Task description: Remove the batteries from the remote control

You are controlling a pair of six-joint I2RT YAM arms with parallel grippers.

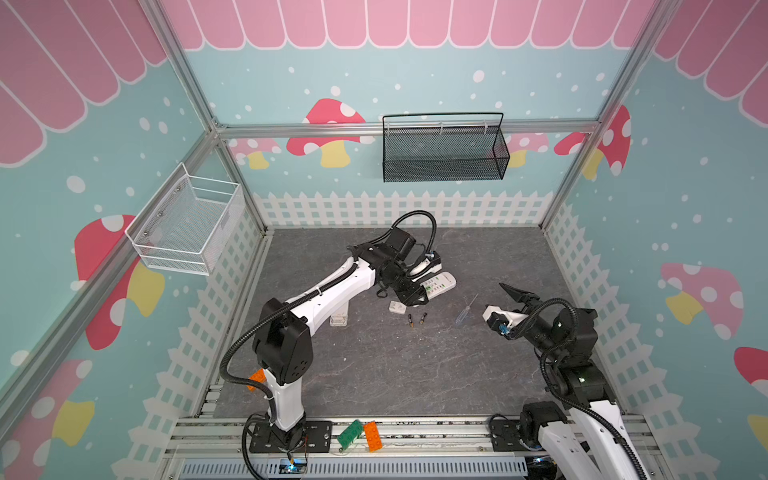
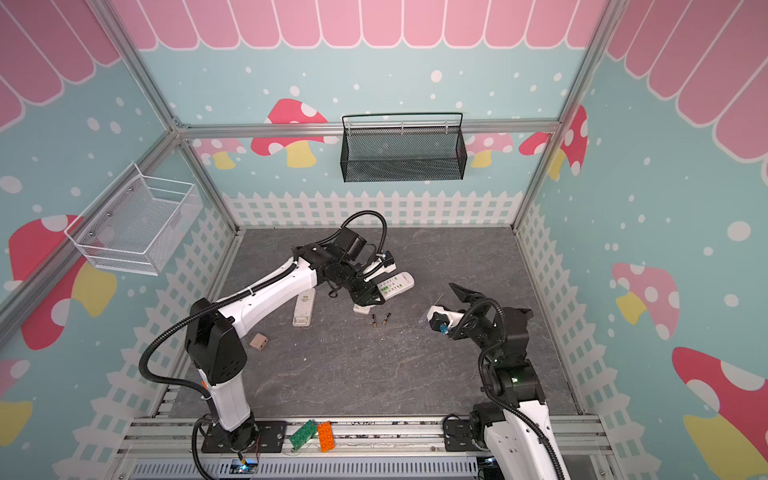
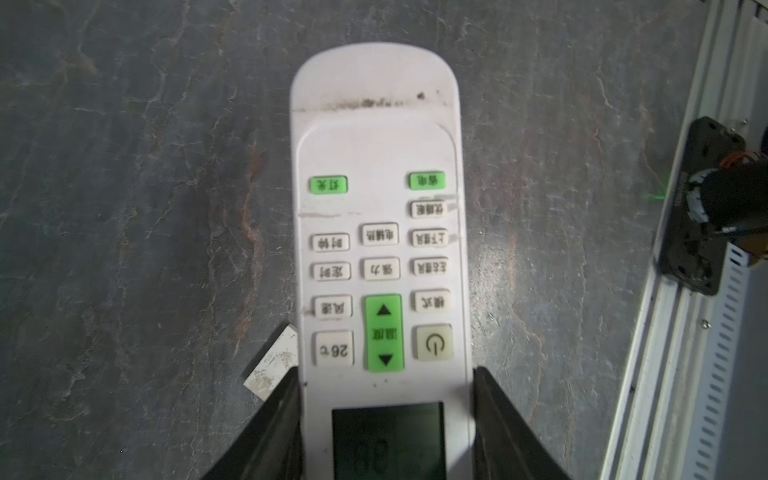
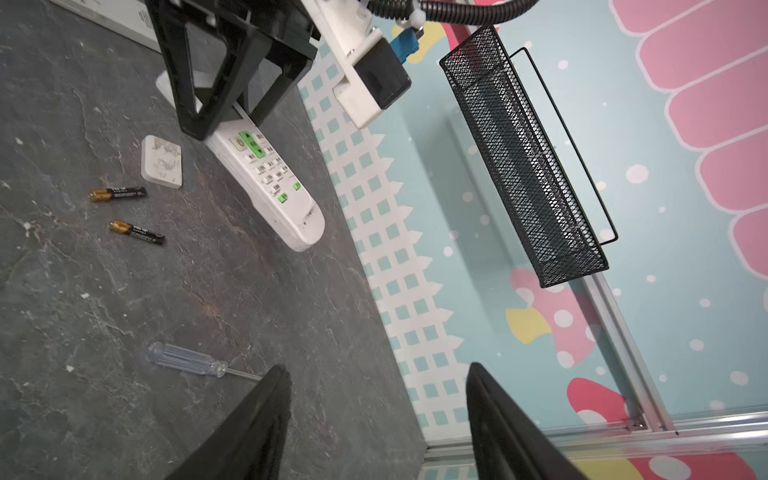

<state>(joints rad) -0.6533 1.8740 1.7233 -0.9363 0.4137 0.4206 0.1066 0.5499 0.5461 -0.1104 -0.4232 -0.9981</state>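
A white remote control [image 1: 441, 284] [image 3: 376, 232] with green buttons faces up, low over the grey table. My left gripper [image 1: 415, 297] [image 3: 386, 374] is shut on its display end, one finger on each long side. Two black-and-gold batteries [image 1: 410, 321] [image 1: 423, 318] lie loose on the table just in front of it, also seen in the right wrist view [image 4: 118, 193] [image 4: 137, 232]. A small white battery cover [image 1: 397, 307] [image 4: 162, 162] lies beside them. My right gripper [image 1: 517, 293] [image 4: 376, 368] hovers open and empty, well right of the batteries.
A clear-handled screwdriver [image 1: 465, 311] [image 4: 187, 359] lies between the batteries and my right gripper. A second white remote [image 2: 304, 307] lies partly under the left arm, near a small brown piece [image 2: 258, 341]. A black mesh basket [image 1: 444, 153] and a white wire basket [image 1: 187, 224] hang on the walls.
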